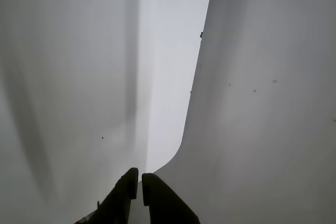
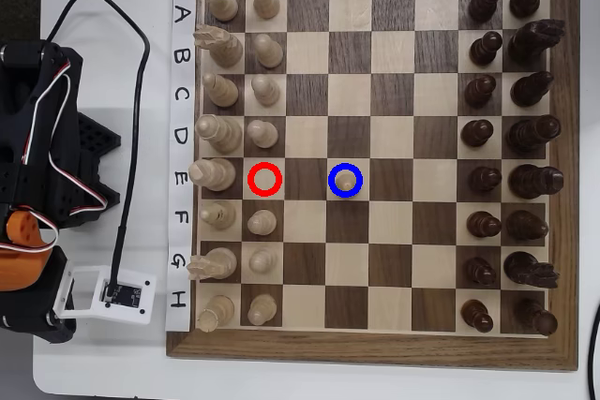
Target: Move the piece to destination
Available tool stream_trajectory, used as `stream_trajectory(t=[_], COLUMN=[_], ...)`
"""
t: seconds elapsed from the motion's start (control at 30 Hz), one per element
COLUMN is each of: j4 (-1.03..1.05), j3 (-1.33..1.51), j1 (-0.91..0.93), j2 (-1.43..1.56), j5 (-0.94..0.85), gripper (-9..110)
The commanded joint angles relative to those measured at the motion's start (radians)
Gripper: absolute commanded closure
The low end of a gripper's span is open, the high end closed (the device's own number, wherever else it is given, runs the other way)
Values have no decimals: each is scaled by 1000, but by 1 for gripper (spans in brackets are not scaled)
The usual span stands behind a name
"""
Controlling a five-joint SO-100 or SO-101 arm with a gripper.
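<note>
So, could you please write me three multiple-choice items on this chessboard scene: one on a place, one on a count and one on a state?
1. Where does the advanced pale pawn stand?
A. on row A
B. on column 6
C. inside the blue ring

2. How many pale pawns in column 2 are there?
A. six
B. seven
C. eight

3. How is the gripper in the wrist view?
A. shut, holding nothing
B. wide open
C. shut on a pawn

Answers: 1 C, as the overhead view shows the pawn in the ring on E4. 2 B, as every row but E has one. 3 A, as the fingertips nearly meet with nothing between them.
</note>
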Motion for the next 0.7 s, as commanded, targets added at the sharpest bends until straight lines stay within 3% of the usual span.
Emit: stream_trajectory(t=[0.0,0.67], j4=[-12,-12], j3=[46,46], j1=[-2,-21], j2=[63,63], j5=[5,-18], gripper=[101,101])
